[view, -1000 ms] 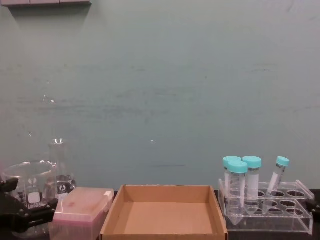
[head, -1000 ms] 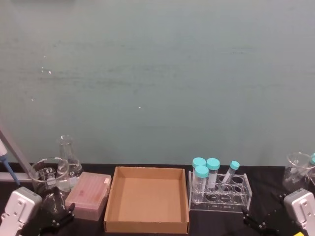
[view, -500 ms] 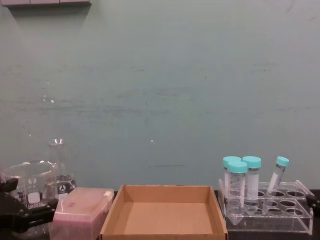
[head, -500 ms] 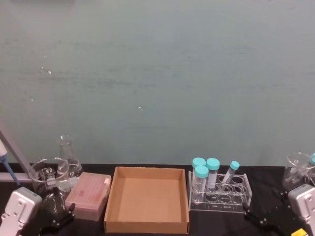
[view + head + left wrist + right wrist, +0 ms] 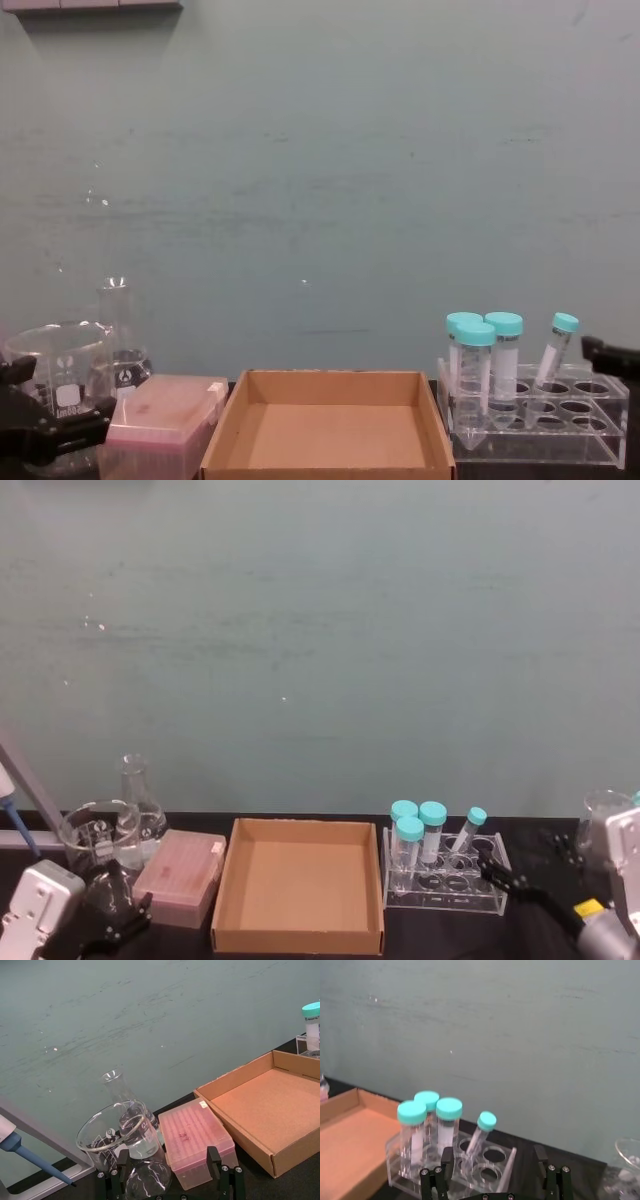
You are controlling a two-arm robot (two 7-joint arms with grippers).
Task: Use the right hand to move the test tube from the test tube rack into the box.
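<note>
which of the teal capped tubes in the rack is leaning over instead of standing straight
The slim test tube with the small cap, rightmost of the four in the test tube rack; the three wider tubes stand upright.

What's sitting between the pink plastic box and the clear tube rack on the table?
The empty cardboard box sits between the pink box and the rack; the head view shows it. The right gripper is by the rack's right end.
</note>
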